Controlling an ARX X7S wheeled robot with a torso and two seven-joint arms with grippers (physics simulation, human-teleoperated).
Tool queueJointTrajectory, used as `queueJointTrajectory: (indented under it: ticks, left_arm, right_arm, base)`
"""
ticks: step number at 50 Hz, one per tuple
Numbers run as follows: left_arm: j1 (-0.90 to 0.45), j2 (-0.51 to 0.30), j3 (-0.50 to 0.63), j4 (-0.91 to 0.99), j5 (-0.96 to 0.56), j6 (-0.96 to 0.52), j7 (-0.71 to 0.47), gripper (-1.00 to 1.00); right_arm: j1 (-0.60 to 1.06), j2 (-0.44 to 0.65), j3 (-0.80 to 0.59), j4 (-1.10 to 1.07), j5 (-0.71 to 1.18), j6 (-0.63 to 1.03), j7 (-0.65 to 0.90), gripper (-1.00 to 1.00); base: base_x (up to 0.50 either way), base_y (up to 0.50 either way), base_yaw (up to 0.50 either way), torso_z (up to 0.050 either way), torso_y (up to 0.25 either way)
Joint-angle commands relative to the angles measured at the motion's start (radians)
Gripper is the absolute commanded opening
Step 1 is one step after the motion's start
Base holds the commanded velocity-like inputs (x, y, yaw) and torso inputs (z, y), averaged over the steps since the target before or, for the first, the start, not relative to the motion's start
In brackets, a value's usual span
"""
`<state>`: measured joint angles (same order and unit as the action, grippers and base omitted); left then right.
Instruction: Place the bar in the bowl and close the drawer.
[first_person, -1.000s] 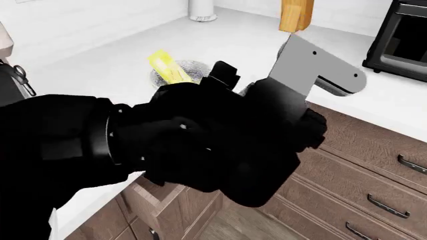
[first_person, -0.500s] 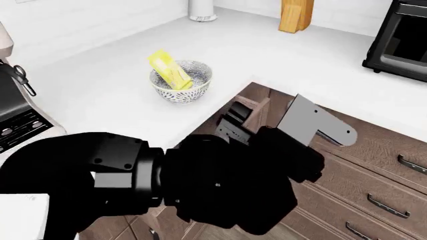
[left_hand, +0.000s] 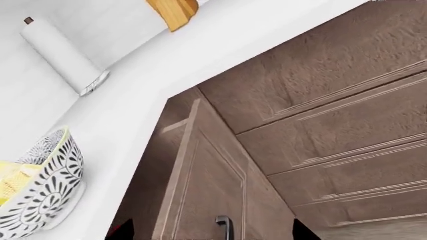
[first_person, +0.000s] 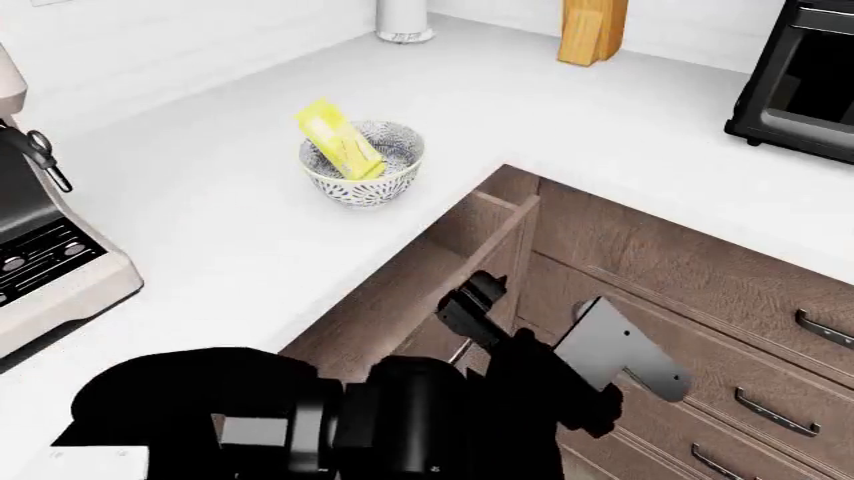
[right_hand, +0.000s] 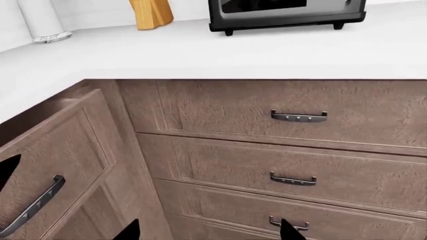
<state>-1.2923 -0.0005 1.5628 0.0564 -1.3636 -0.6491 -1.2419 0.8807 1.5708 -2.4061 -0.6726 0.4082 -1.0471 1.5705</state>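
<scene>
- The bar (first_person: 336, 140) already sits in the bowl (first_person: 362, 162), leaning on the rim with its upper end poking out. I judge that half of the task done, so the drawer (first_person: 441, 262) is what the next move turns on.
- The drawer stands pulled out from under the corner of the countertop (first_person: 240, 200), its wooden box interior open to the head camera. Its front panel (right_hand: 47, 150) carries the dark bar handle (right_hand: 33, 205), which runs slanted in the right wrist view.
- The left claw (first_person: 467, 300) is the nearer one. It hangs just outside the drawer front, near the handle (left_hand: 225, 227), with the panel between it and the cabinet.
- From that claw, the drawer lies ahead toward the cabinet, so in my judgement the closing push goes straight along the drawer's slide axis, square to the front panel.
- I cannot tell whether the left claw is spread or closed; only dark tips show in its wrist view.
- The right claw (right_hand: 207, 231) looks spread, holding nothing, facing the stacked drawers (right_hand: 293, 175) of the neighbouring run, well off the open drawer.
</scene>
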Motion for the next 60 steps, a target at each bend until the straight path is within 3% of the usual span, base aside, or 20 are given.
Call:
queueJointTrajectory:
  ticks: [1, 18, 51, 60]
  left_arm:
    - [0.089, 0.000, -0.004, 0.004, 0.147, -0.093, 0.055, 1.00]
    - [0.220, 0.000, -0.011, -0.066, 0.295, -0.203, 0.126, 1.00]
    - [0.317, 0.000, -0.014, -0.171, 0.393, -0.271, 0.223, 1.00]
    - [0.332, 0.000, -0.016, -0.225, 0.370, -0.351, 0.208, 1.00]
  right_arm:
    - [-0.005, 0.000, 0.000, -0.001, -0.001, 0.000, 0.000, 1.00]
    - [-0.007, 0.000, 0.005, 0.001, 0.007, 0.000, 0.000, 1.00]
    - [-0.010, 0.000, 0.016, 0.003, 0.017, 0.000, 0.000, 1.00]
    - [-0.010, 0.000, 0.020, 0.002, 0.021, 0.000, 0.000, 1.00]
  base:
    - [0.00, 0.00, 0.00, 0.000, 0.000]
    - [0.00, 0.00, 0.00, 0.000, 0.000]
    - [0.00, 0.00, 0.00, 0.000, 0.000]
    - [0.00, 0.00, 0.00, 0.000, 0.000]
